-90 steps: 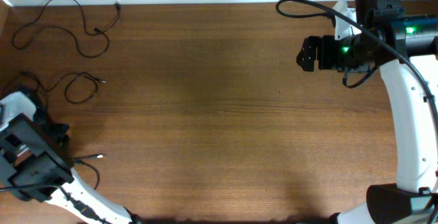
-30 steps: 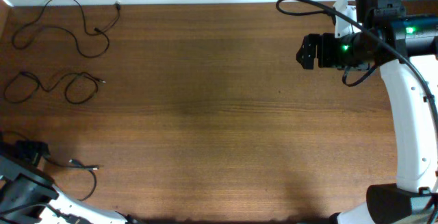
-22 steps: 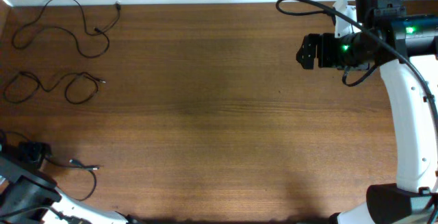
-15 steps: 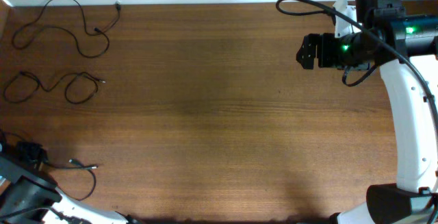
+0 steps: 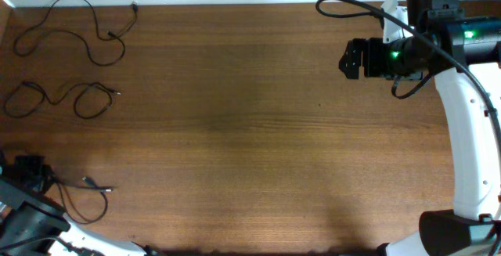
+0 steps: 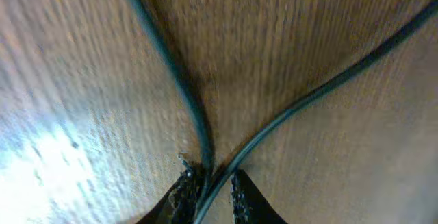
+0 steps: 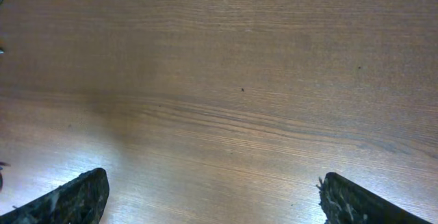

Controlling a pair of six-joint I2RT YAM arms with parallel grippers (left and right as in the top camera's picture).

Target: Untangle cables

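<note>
Three thin black cables lie apart along the table's left side in the overhead view: one at the far corner (image 5: 97, 29), one below it in two loops (image 5: 109, 91), and a third near the front edge (image 5: 98, 185). My left gripper (image 5: 31, 171) sits at that third cable's left end. In the left wrist view it (image 6: 211, 195) is part open around two strands of the cable (image 6: 308, 97), which fan out across the wood from between its fingertips (image 6: 181, 195). My right gripper (image 5: 350, 59) hovers open at the far right, with only bare table between its fingers (image 7: 72, 200).
The brown wooden table (image 5: 235, 131) spans the whole view, with a white wall edge along the back. The right arm's white body (image 5: 470, 146) and its thick black wiring (image 5: 344, 5) occupy the right side.
My left gripper moved sideways at the front-left cable and opened slightly, and that cable's loop and plug shifted slightly. The right arm has stayed still.
</note>
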